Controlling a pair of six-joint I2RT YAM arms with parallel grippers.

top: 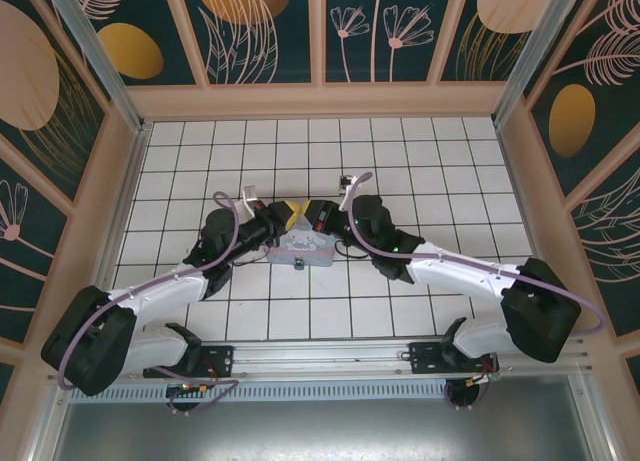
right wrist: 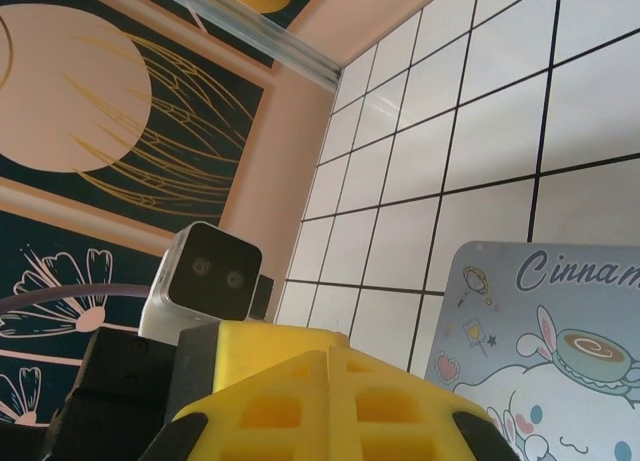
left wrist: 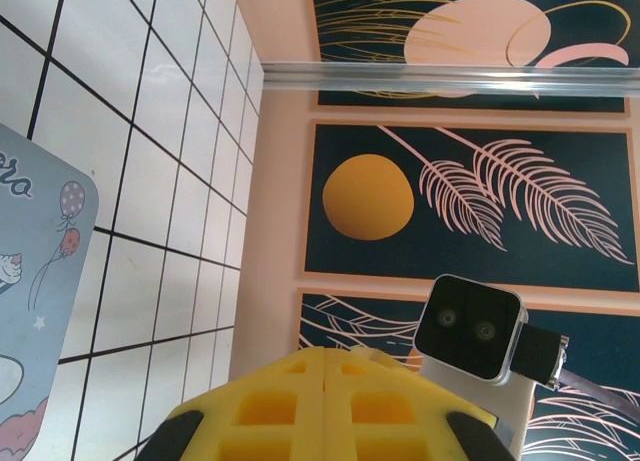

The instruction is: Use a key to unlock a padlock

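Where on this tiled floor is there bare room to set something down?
Free: the tile rows along the back wall, and the tiles between the tin box and the near rail. Crowded: the middle, where the left end effector and right end effector sit together at the tin box.

Yellow left gripper (left wrist: 325, 401), white floor (top: 430, 151) with black grid, pastel blue cartoon tin (top: 310, 247); dark teal walls (left wrist: 350, 251), orange discs (left wrist: 368, 196)

- Padlock (top: 298, 265): tiny and dark bluish.
- It sits at the middle of the cartoon tin's (top: 320, 249) near edge, right against it; too small to tell whether its shackle is open.
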